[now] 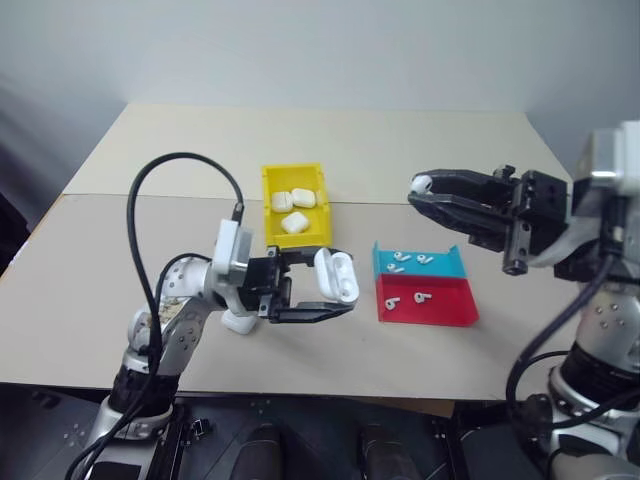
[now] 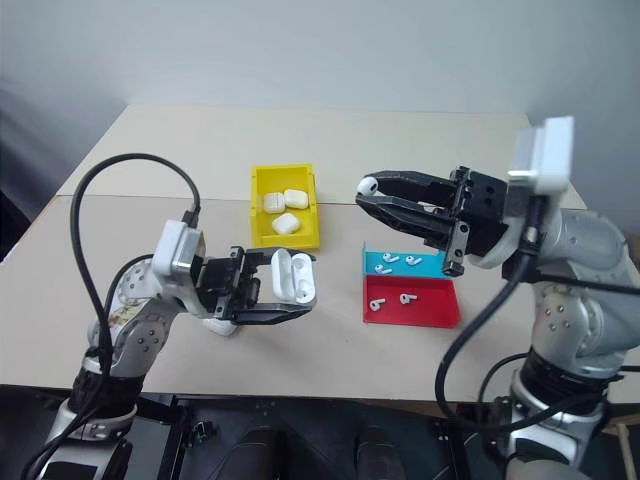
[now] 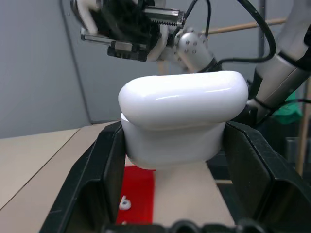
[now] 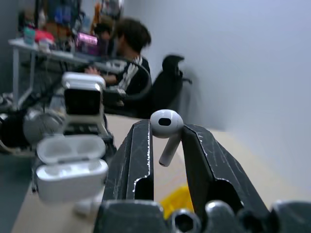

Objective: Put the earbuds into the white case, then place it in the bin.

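Observation:
My left gripper point(image 1: 338, 288) is shut on the white case point(image 1: 339, 274), held above the table with its lid flipped open; the same case point(image 3: 180, 111) sits clamped between the black fingers in the left wrist view. My right gripper point(image 1: 416, 189) hangs higher, to the right, pointing toward the case. It is shut on one earbud point(image 1: 421, 183), and the right wrist view has the earbud point(image 4: 166, 126) pinched at the fingertips with its stem down. Several more earbuds point(image 1: 397, 266) lie in the tray. The yellow bin point(image 1: 268, 207) stands behind the left gripper and holds three closed cases.
The red and blue tray point(image 1: 440, 310) lies on the table below the right gripper. Another white case point(image 1: 238, 322) rests on the table under my left wrist. A black cable point(image 1: 140, 230) loops over the left arm. A person point(image 4: 129, 53) sits far off.

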`<act>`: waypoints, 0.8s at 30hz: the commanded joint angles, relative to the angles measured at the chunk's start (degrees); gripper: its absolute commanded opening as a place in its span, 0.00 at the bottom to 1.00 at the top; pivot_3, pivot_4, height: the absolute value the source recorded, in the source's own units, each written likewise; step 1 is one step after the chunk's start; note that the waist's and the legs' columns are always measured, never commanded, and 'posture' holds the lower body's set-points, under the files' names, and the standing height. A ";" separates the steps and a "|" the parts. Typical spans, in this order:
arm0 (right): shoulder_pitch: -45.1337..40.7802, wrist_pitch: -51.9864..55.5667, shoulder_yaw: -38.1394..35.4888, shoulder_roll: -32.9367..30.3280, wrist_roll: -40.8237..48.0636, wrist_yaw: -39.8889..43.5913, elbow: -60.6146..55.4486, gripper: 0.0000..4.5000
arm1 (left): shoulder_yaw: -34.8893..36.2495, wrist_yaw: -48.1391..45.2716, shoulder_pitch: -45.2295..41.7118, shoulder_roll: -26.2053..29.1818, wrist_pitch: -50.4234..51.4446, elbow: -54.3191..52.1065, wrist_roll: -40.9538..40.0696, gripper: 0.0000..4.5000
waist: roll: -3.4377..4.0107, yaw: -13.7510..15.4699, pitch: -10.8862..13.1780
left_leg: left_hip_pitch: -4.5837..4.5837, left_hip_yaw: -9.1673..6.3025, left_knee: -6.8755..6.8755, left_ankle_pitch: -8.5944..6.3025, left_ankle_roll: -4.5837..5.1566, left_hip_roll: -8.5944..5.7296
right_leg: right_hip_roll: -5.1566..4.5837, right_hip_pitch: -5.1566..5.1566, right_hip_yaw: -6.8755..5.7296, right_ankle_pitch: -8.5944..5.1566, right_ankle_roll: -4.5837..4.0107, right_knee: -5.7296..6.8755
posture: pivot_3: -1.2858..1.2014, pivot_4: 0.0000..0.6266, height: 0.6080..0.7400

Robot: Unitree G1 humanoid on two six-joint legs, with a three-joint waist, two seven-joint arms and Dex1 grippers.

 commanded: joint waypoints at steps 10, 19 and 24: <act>1.63 -13.26 10.68 2.45 5.31 1.67 3.21 0.16 | -0.50 -1.57 -4.19 -0.86 2.86 -0.64 -1.60 0.61 | 0.01 -0.43 0.00 | 0.02 -0.01 -0.04 0.00 0.00 0.01 | 0.02 -0.02 0.01 0.00 0.00 0.00 | 0.52 0.24 1.00; 3.04 -17.35 15.78 0.86 3.72 4.87 7.27 0.16 | -0.74 -0.14 -2.71 -1.12 2.33 -1.90 -0.96 0.61 | 0.01 -0.17 0.00 | 0.01 0.00 -0.04 0.00 0.00 0.01 | 0.01 -0.03 0.01 0.00 0.00 -0.01 | 0.52 0.24 1.00; 4.39 -19.49 17.23 -0.31 2.65 5.53 8.20 0.16 | -0.55 0.12 -2.30 -0.85 2.16 -2.34 -0.83 0.61 | 0.01 -0.18 0.00 | 0.01 0.00 -0.04 0.00 0.00 0.01 | 0.02 -0.03 0.01 0.00 0.00 -0.01 | 0.52 0.24 1.00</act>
